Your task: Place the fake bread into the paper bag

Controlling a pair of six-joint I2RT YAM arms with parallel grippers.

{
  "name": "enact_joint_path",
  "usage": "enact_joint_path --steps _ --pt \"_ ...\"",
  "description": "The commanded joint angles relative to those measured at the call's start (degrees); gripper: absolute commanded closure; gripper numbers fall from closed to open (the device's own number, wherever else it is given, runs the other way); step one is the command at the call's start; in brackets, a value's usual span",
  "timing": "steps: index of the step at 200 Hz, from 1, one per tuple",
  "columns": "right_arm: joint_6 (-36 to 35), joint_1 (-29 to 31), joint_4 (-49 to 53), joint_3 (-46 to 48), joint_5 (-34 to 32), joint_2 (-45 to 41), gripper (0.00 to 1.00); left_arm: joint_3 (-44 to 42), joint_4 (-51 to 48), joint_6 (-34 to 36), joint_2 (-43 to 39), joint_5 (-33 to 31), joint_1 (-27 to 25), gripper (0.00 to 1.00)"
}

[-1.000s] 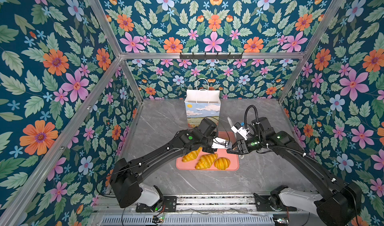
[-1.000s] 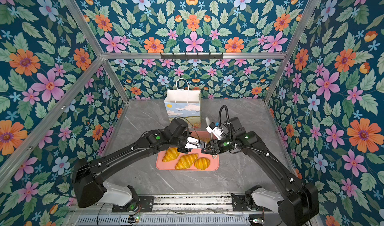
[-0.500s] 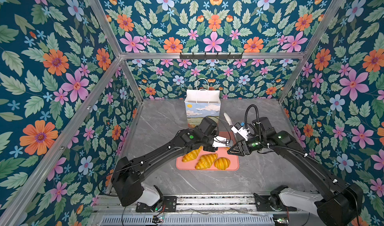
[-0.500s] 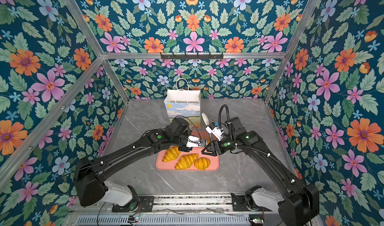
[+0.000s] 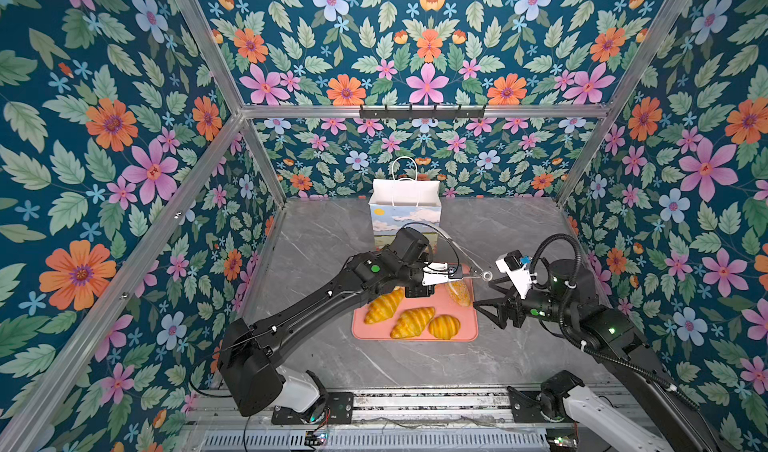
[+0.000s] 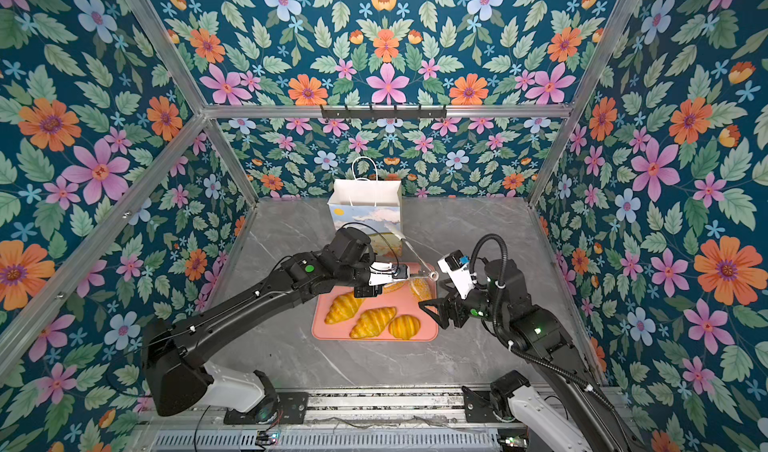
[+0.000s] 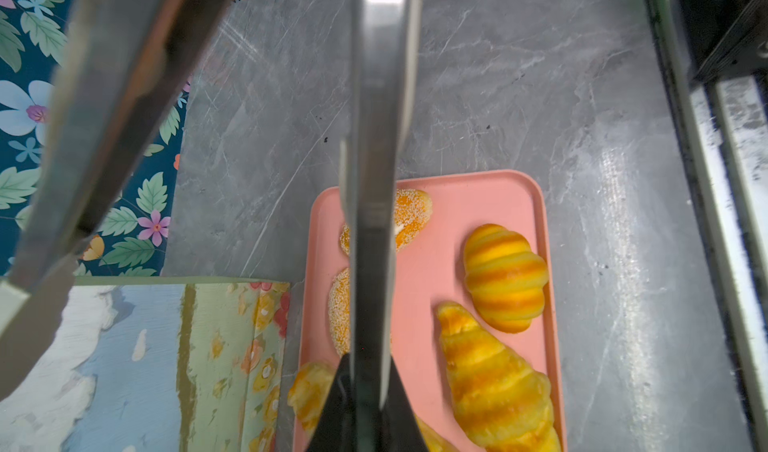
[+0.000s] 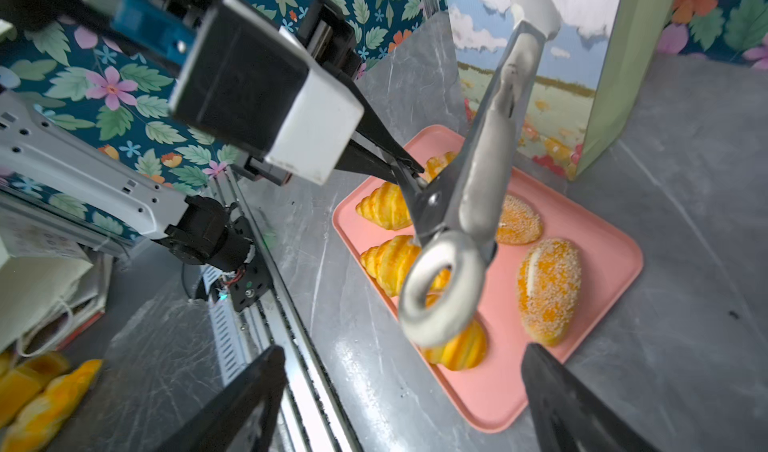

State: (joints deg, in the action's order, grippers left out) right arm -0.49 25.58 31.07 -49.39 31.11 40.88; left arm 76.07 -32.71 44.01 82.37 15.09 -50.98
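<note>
Pinching ring-ended metal tongs (image 8: 482,167): left gripper (image 8: 409,171).

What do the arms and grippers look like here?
Both are black jointed links on white bases. The left arm bears a green dot; the right arm carries a looped corrugated black cable. The left gripper and right gripper have black tapered fingers.

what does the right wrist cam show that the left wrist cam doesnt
Only the right wrist view: the ring end of the tongs, with the left gripper shut on them beside it, and the right gripper open, holding nothing. Only the left wrist view: the two blades of the tongs spread apart. Both: the pink tray with seeded buns, croissants and a striped bun, and the paper bag.
</note>
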Motion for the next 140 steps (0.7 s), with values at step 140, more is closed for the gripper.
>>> enact_joint_path --steps 140 --pt "-27.6 0.1 3.1 -12.8 7.4 11.1 0.12 5.5 -15.4 -9.6 0.4 15.2 0.4 0.89"
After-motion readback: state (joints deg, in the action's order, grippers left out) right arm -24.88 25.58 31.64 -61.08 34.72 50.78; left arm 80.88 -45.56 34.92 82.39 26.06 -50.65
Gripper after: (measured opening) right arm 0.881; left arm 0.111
